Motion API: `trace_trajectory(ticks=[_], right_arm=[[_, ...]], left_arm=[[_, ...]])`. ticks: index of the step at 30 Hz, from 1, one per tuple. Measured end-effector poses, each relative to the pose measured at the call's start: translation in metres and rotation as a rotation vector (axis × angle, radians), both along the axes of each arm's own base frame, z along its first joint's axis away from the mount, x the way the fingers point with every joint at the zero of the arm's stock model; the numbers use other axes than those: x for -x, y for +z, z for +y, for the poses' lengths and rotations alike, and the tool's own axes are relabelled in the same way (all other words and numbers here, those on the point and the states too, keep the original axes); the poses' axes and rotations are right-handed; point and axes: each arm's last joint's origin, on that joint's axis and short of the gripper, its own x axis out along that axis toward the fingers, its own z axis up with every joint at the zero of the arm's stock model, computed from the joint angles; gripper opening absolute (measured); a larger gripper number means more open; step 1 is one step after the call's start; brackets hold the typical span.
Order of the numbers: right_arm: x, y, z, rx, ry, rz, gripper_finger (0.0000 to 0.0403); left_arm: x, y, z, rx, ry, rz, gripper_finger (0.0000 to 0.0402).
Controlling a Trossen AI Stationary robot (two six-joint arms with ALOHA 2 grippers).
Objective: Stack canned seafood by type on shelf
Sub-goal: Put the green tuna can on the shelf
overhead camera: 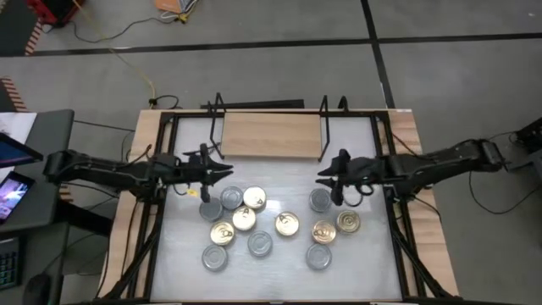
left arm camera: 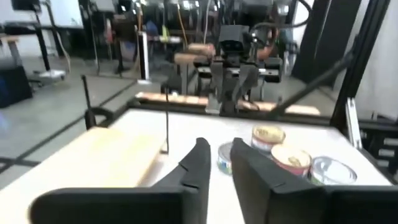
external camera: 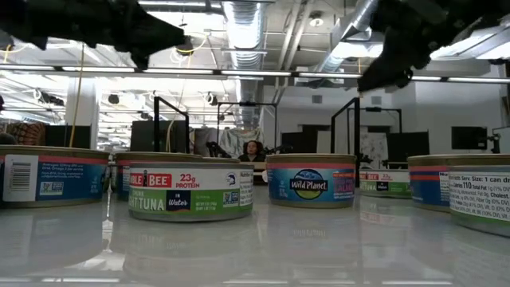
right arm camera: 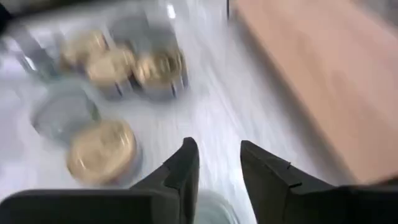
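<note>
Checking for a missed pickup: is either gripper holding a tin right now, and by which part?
Nothing is held. The left gripper and the right gripper both show bare gaps between their fingers, above the tins.

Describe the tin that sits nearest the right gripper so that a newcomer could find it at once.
Start in the high view at the wooden shelf at the table's far edge, then drop to the right gripper just in front of it. The silver-topped tin lies right beside it, farther back than the two gold-topped tins near it.
</note>
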Motion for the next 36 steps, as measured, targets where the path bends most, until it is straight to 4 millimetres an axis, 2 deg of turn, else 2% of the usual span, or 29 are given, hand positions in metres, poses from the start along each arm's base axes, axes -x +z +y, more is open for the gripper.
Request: trace_trajectory(ticks=[6, 10, 17, 25, 36], right_arm=[[-0.009, -0.023, -0.004, -0.003, -0.050, 0.307, 0.0210], [-0.006, -0.041, -0.014, -0.122, -0.049, 0.505, 0.0223], [-0.014, -0.062, -0.033, -0.279, -0.077, 0.619, 0.0175], [-0.021, -0.070, -0.043, -0.382, -0.051, 0.614, 0.0106], [-0.021, -0.070, -0.042, -0.399, -0.059, 0.602, 0.0093]], left_arm=[[-0.028, 0.000, -0.006, -0.004, -0.023, 0.125, 0.0129], [-0.042, 0.000, -0.008, -0.003, -0.037, 0.214, 0.0146], [-0.057, 0.000, -0.009, -0.011, -0.040, 0.261, 0.0143], [-0.056, 0.000, -0.009, -0.012, -0.043, 0.275, 0.0142], [-0.055, -0.002, -0.010, -0.010, -0.066, 0.291, 0.0141]])
